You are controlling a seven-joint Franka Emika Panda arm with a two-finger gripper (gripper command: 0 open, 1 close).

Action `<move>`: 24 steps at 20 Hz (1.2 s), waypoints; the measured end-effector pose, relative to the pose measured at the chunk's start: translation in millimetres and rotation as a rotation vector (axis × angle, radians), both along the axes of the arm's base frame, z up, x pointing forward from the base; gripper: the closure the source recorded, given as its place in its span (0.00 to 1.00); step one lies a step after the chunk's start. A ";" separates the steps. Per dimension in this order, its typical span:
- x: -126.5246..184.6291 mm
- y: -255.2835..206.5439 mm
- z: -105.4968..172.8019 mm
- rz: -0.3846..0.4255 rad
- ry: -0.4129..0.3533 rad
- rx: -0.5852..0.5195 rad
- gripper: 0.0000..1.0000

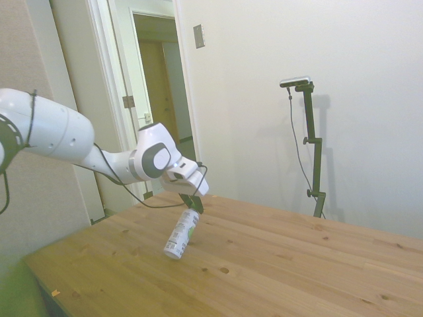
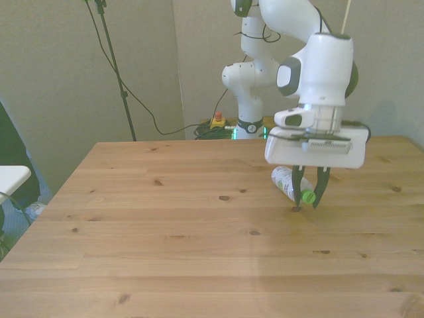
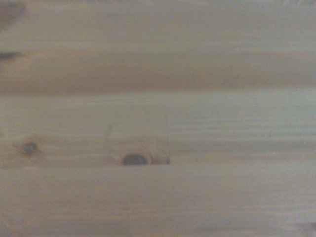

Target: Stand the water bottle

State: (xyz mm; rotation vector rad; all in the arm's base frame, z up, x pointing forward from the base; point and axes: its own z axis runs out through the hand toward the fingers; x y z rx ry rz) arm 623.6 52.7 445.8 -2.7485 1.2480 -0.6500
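Observation:
The water bottle (image 1: 182,234) is a small clear bottle with a white and green label. It is tilted, green cap (image 2: 307,197) uppermost and its base down by the wooden table (image 1: 277,264). My gripper (image 1: 193,205) is shut on the bottle's cap end, with the dark fingers (image 2: 322,189) on either side of the cap. In the front view the bottle (image 2: 285,181) shows under the white hand toward that view's right, its body pointing away behind the gripper (image 2: 309,197). I cannot tell whether the base touches the wood. The wrist view shows only blurred table boards (image 3: 158,118) with a dark knot (image 3: 135,159).
The table's near edge (image 1: 46,281) runs at the side view's lower left. An open doorway (image 1: 162,86) and white wall stand behind the arm. A black cable (image 1: 132,191) trails from the wrist.

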 end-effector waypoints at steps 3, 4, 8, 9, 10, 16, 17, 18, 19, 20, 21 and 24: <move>-22.7 18.3 41.8 0.017 -0.099 -0.056 1.00; -29.6 22.8 50.8 0.020 -0.127 -0.075 1.00; -50.6 36.8 64.5 0.020 -0.250 -0.141 1.00; -53.4 39.2 62.8 0.017 -0.282 -0.156 1.00; -55.4 41.7 59.6 0.013 -0.314 -0.166 1.00; -55.8 44.8 43.8 -0.032 -0.460 -0.148 1.00; -54.2 44.3 43.8 -0.036 -0.486 -0.144 1.00; -51.7 43.6 43.4 -0.042 -0.508 -0.143 1.00; -48.6 43.2 41.9 -0.049 -0.527 -0.143 1.00; -44.4 43.0 40.3 -0.056 -0.547 -0.142 1.00; -40.0 43.2 39.0 -0.064 -0.565 -0.141 1.00; -23.7 43.8 37.0 -0.090 -0.630 -0.135 1.00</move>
